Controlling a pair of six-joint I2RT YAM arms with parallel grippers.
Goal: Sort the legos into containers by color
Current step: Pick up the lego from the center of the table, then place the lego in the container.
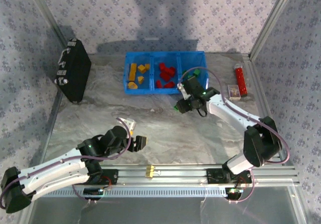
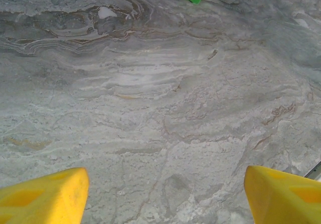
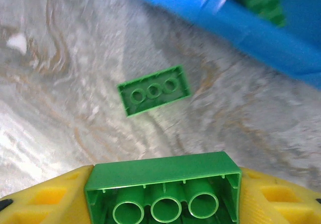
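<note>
Most legos (image 1: 165, 75) are sorted in the blue tray (image 1: 165, 56) at the far edge of the table (image 1: 100, 119): yellow left, red middle, green right. The right gripper (image 3: 160, 194) is clamped on a green brick (image 3: 161, 176), hollow side showing, and another green brick (image 3: 153, 90) lies upside down just before the tray. The left gripper (image 2: 165, 194) has its fingers apart, holding nothing.

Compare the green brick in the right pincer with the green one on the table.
The held green brick is clamped in the right pincer; the loose green brick lies free on the table. The held one sits level in the wrist view, the loose one slanted. Both are green, hollow undersides facing the camera.
</note>
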